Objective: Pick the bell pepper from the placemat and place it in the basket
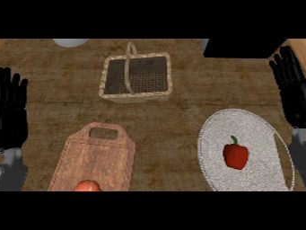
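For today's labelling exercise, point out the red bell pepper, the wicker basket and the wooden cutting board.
red bell pepper [235,156], head view, middle of its red body.
wicker basket [136,95], head view, front rim.
wooden cutting board [97,158], head view, bare wood below the handle hole.

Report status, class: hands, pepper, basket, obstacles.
Left robot hand and right robot hand open, holding nothing. Pepper on placemat. Basket holds nothing visible; nothing between them.

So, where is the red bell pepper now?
In the head view, the red bell pepper lies on the oval grey placemat at lower right, near the right hand, below-right of the woven wicker basket.
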